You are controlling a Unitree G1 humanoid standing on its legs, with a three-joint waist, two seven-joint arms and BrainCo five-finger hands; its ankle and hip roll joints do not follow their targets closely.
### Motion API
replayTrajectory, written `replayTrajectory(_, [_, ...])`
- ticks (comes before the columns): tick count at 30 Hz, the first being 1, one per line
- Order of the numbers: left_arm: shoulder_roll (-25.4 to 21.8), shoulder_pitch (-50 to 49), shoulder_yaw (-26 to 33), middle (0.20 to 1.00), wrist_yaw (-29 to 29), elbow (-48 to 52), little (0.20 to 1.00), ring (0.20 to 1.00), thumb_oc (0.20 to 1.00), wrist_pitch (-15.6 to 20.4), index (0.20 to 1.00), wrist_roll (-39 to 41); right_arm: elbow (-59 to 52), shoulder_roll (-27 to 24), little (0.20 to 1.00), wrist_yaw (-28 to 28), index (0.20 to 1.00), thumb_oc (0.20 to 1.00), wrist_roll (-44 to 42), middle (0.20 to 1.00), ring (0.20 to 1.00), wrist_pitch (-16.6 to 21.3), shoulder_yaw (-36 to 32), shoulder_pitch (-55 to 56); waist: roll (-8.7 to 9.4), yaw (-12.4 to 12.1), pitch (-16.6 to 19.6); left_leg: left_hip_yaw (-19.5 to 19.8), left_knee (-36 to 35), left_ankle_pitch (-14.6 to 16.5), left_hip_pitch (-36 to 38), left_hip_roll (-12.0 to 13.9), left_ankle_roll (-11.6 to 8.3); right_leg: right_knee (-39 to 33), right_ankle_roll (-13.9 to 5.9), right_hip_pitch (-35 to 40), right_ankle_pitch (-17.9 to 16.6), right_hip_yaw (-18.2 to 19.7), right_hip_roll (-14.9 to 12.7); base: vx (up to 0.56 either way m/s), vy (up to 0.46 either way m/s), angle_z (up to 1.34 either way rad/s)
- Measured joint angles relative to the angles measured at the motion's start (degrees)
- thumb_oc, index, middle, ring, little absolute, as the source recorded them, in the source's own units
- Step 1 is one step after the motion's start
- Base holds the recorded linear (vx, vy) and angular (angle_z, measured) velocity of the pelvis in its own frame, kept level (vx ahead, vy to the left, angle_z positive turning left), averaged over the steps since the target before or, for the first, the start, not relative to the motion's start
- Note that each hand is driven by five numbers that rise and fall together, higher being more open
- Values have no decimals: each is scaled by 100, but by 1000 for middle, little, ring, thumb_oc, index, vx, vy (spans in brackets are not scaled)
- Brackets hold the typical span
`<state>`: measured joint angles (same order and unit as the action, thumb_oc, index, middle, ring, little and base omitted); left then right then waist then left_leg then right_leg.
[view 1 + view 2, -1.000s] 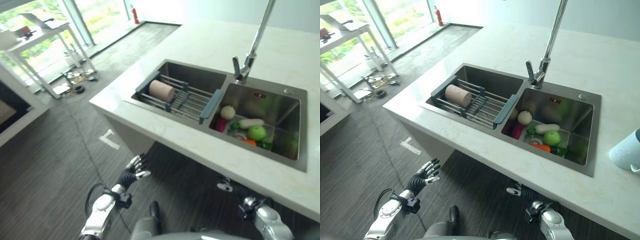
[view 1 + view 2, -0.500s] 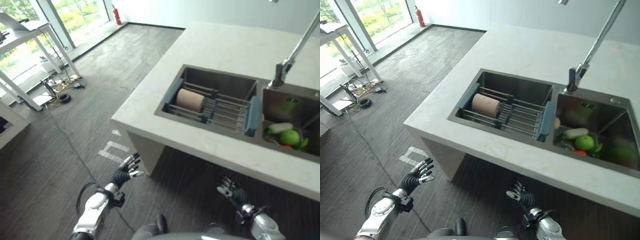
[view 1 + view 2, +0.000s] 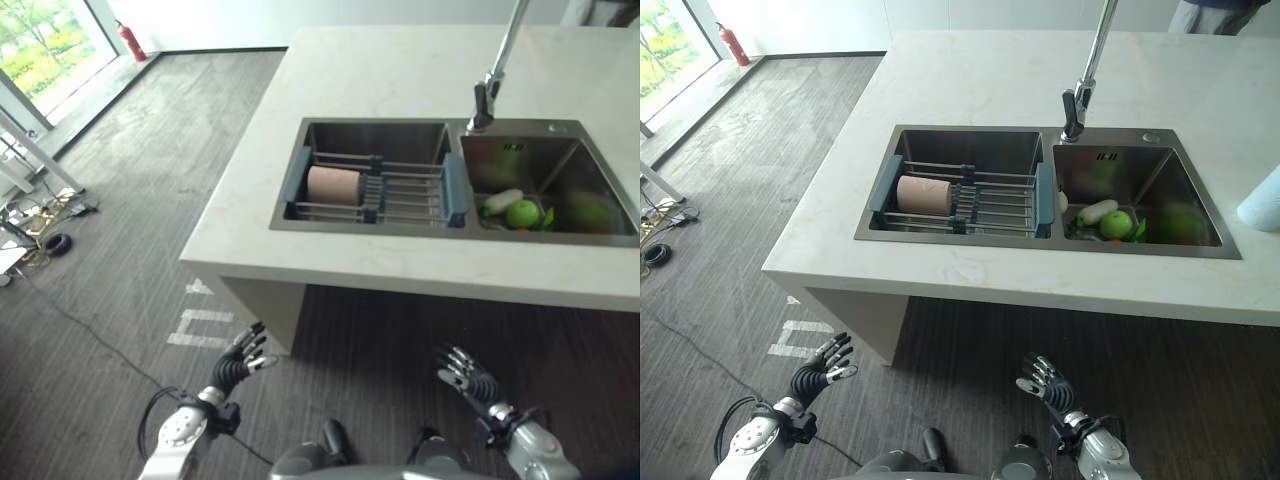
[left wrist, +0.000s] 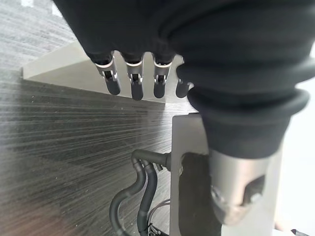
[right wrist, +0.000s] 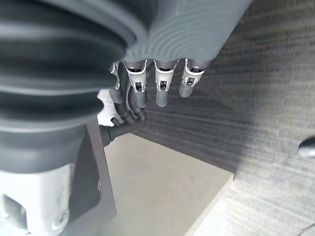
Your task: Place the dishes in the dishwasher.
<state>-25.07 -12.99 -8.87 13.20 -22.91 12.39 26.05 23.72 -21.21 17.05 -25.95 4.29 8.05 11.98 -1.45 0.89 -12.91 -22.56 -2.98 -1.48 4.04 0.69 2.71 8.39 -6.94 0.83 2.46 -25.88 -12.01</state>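
A tan cylindrical cup (image 3: 333,185) lies on its side on a wire rack with blue ends (image 3: 410,190), set across the sink's left basin (image 3: 375,140). Both of my hands hang low over the dark floor in front of the counter, well below the sink. My left hand (image 3: 240,362) has its fingers spread and holds nothing; its fingers (image 4: 133,78) stand straight in the left wrist view. My right hand (image 3: 465,375) is also open and empty, with its fingers (image 5: 162,83) straight in the right wrist view.
The right basin (image 3: 560,165) holds a green apple (image 3: 522,213) and other vegetables. A tall faucet (image 3: 487,95) rises between the basins. The pale counter (image 3: 400,270) overhangs an open space. A white container (image 3: 1262,200) stands at the counter's right. A person (image 3: 1215,12) stands beyond it.
The camera has swung, so the counter and sink now sit squarer and further right in view. Both hands stay low and open.
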Motion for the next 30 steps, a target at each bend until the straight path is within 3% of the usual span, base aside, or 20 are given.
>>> replayTrajectory(6, [156, -19, 12, 1000, -182, -123, 1000, 1000, 1000, -31, 1000, 47, 47, -14, 1000, -38, 1000, 1000, 5, 1000, 1000, -24, 3, 3, 52, 18, 39, 13, 426, 168, 8, 375, -278, -489, 206, 363, 1, 48, 458, 113, -205, -10])
replayTrajectory(8, [447, -43, 117, 1000, -300, -582, 1000, 1000, 1000, -130, 1000, 296, 102, -13, 1000, -70, 1000, 1000, 2, 1000, 1000, -129, 8, -15, 115, -12, 76, 407, 957, 288, -132, 512, -344, -499, 316, 407, 73, 205, 545, 79, -243, -40])
replayTrajectory(9, [646, -18, 267, 1000, -334, -983, 1000, 1000, 1000, -132, 1000, 393, 427, -5, 1000, -48, 1000, 1000, -10, 1000, 1000, -169, 10, -116, 247, -4, 97, 854, 1893, 271, -575, 599, -497, -369, 506, 328, 254, 295, 526, 52, -173, -37])
replayTrajectory(10, [735, -12, 409, 1000, -385, -1214, 1000, 1000, 1000, -153, 1000, 436, 724, -22, 1000, -55, 1000, 1000, -12, 1000, 1000, -248, -13, -190, 329, -110, 103, 1245, 3118, 64, -1238, 665, -798, -289, 718, 263, 265, 405, 526, 43, -30, -56])
replayTrajectory(11, [842, -27, 614, 1000, -424, -1402, 1000, 1000, 1000, -162, 1000, 451, 1044, -95, 1000, -63, 1000, 1000, -10, 1000, 1000, -293, -12, -246, 378, -224, 101, 1819, 4265, -460, -1932, 639, -1185, -117, 803, 160, 326, 626, 479, 115, 167, -70])
replayTrajectory(12, [881, -93, 680, 1000, -429, -1673, 1000, 1000, 1000, -180, 1000, 506, 1302, -175, 1000, -74, 1000, 1000, -11, 1000, 1000, -310, -11, -199, 362, -290, 116, 2097, 4575, -358, -2205, 564, -1043, -246, 758, 279, 250, 647, 496, 154, 213, -76])
replayTrajectory(13, [886, -221, 722, 1000, -412, -1892, 1000, 1000, 1000, -187, 1000, 657, 1550, -251, 1000, -63, 1000, 1000, -17, 1000, 1000, -377, -8, -202, 327, -276, 181, 2051, 3618, -158, -2124, 570, -827, -334, 622, 313, 289, 724, 544, 197, 259, -62])
replayTrajectory(14, [929, -233, 810, 1000, -412, -2078, 1000, 1000, 1000, -177, 1000, 688, 1915, -299, 1000, -72, 1000, 1000, -25, 1000, 1000, -397, -17, -275, 197, -282, 197, 2058, 2335, -135, -1837, 633, -798, -394, 621, 313, 287, 821, 674, 184, 265, -51])
replayTrajectory(15, [982, -237, 925, 1000, -418, -2207, 1000, 1000, 1000, -161, 1000, 707, 2198, -302, 1000, -75, 1000, 1000, -26, 1000, 1000, -419, -20, -307, 107, -269, 200, 2075, 1198, -182, -1579, 692, -845, -452, 623, 385, 271, 883, 771, 180, 283, -32])
replayTrajectory(16, [994, -147, 959, 1000, -422, -2394, 1000, 1000, 1000, -132, 1000, 787, 2494, -257, 1000, -98, 1000, 1000, -26, 1000, 1000, -414, -73, -285, 28, -254, 197, 2079, 644, -295, -1432, 753, -953, -483, 711, 402, 177, 815, 858, 154, 304, -8])
replayTrajectory(20, [1320, 211, 1386, 1000, -578, -3320, 1000, 1000, 1000, -121, 1000, 1580, 3538, 98, 1000, -299, 1000, 1000, -227, 1000, 1000, -229, -473, -213, -19, -206, 210, 1856, 378, -294, -672, 755, -928, -632, 619, 633, 222, 807, 828, 118, 202, -4])
replayTrajectory(22, [1385, 235, 1635, 1000, -630, -3434, 1000, 1000, 1000, -103, 1000, 1874, 3671, 228, 1000, -292, 1000, 1000, -218, 1000, 1000, -139, -691, -60, -171, -85, 253, 1804, 5, -266, -156, 750, -828, -532, 445, 645, 300, 779, 856, 67, 108, 7])
replayTrajectory(23, [1317, 227, 2185, 1000, -632, -3504, 1000, 1000, 1000, 51, 1000, 2274, 4111, 555, 1000, -261, 1000, 1000, -214, 1000, 1000, 85, -944, -91, 87, -186, 262, 1632, -113, -224, -74, 525, -703, -365, 289, 495, 367, 896, 571, 49, 78, -7])
replayTrajectory(25, [1113, 231, 2345, 1000, -650, -3577, 1000, 1000, 1000, 148, 1000, 2405, 4297, 664, 1000, -233, 1000, 1000, -228, 1000, 1000, 134, -988, -102, 201, -197, 235, 1579, -110, -168, -72, 345, -586, -379, 191, 510, 314, 912, 384, 50, 59, -11])
replayTrajectory(28, [831, 228, 2359, 1000, -852, -3320, 1000, 1000, 1000, 458, 1000, 2792, 4337, 684, 1000, -228, 1000, 1000, -353, 1000, 1000, 163, -1342, -96, 204, -240, 232, 1554, -190, -176, -30, 158, -442, -590, -4, 566, 191, 922, 234, 31, 37, -4])
replayTrajectory(30, [814, 228, 2528, 1000, -1003, -3258, 1000, 1000, 1000, 603, 1000, 3107, 4346, 652, 1000, -226, 1000, 1000, -415, 1000, 1000, 175, -1364, -98, 137, -251, 264, 1550, -192, -164, -12, 170, -429, -687, -10, 598, 154, 940, 257, 24, 0, -6])
